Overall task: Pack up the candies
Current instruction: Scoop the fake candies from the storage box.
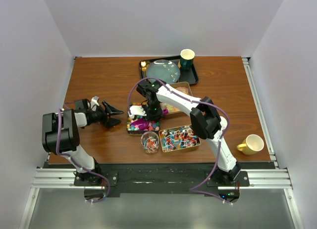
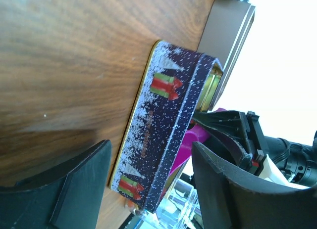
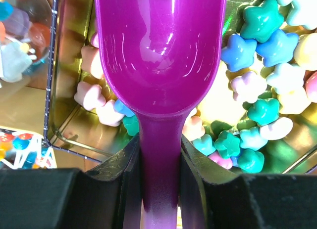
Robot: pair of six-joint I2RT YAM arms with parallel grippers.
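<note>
My right gripper (image 1: 148, 114) (image 3: 159, 146) is shut on the handle of a purple scoop (image 3: 159, 56). The scoop's bowl looks empty and hangs over an open dark blue Christmas tin (image 1: 130, 128) (image 2: 163, 125). The tin holds pastel star-shaped candies (image 3: 257, 115) in blue, teal, pink and white. A small clear jar (image 1: 150, 142) with a few coloured candies stands just in front of the tin. My left gripper (image 1: 119, 116) (image 2: 148, 160) is open and empty, lying low on the table just left of the tin with its jaws facing the tin's side.
A tin of red-blue-white wrapped pieces (image 1: 179, 138) sits right of the jar. A tin of pale gummies (image 1: 174, 106) lies behind it. A black tray (image 1: 194, 75) at the back carries a glass dish (image 1: 162, 70) and a green cup (image 1: 186, 58). A yellow mug (image 1: 251, 144) stands at the right.
</note>
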